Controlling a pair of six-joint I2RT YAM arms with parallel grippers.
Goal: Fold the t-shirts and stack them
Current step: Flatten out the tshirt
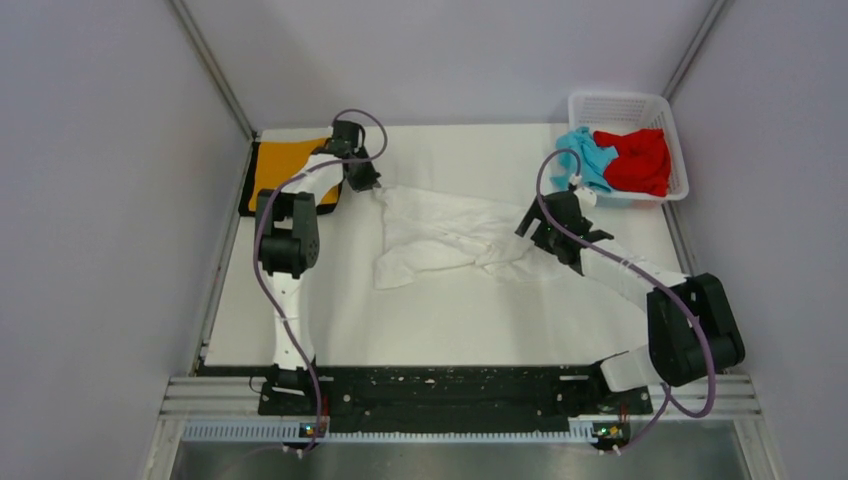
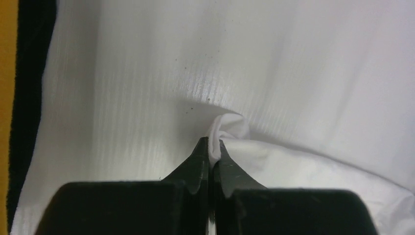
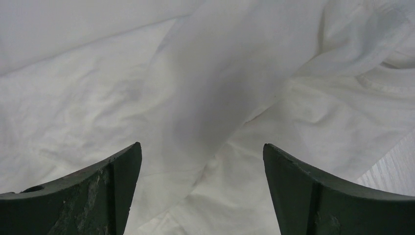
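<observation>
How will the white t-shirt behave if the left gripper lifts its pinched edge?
Probably floppy: the white t-shirt lies crumpled in soft folds, so it would hang and drag. The left gripper pinches only a thin fold, which might slip.

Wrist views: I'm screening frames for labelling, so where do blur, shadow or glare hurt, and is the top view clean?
Left wrist: jaws sharp, pinching the white t-shirt; sheen on the ribbed table. Right wrist: cloth soft-focused, a grey shadow down its middle between open jaws. Top external: even light, slightly soft, no glare.
</observation>
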